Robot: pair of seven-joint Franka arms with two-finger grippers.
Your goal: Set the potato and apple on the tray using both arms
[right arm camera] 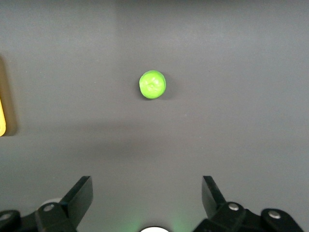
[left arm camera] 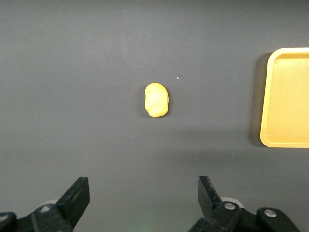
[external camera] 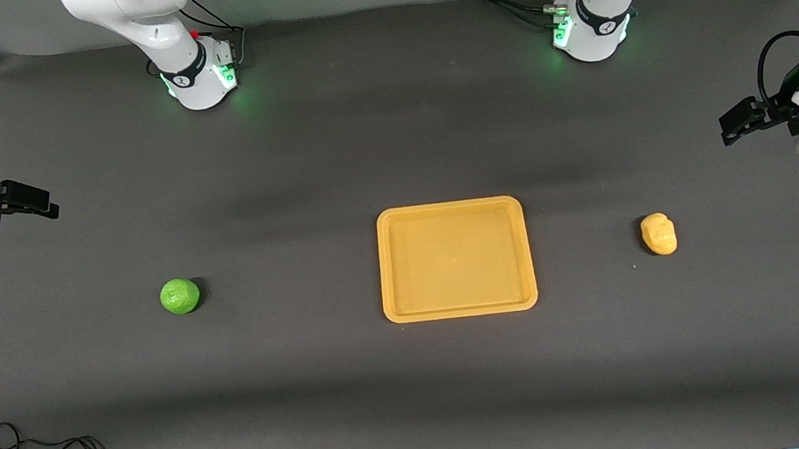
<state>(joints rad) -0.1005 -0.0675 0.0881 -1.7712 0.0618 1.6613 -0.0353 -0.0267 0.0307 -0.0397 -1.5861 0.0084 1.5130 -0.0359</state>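
Over table, left gripper point(left arm camera: 141, 199) wide open, empty

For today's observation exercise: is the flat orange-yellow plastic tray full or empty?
Empty. The flat orange-yellow plastic tray shows only bare floor inside its rim.

Even, soft overhead light falls on the dark table point(external camera: 416, 399), with broad faint bands of shade across its middle and along its near edge. The apple point(external camera: 179, 295), potato point(external camera: 658, 234) and tray point(external camera: 460, 310) cast short, soft shadows. Green lamps glow at both arm bases, tinting the cloth there. Focus is sharp throughout. No glare; the tray's floor shows a slight sheen.
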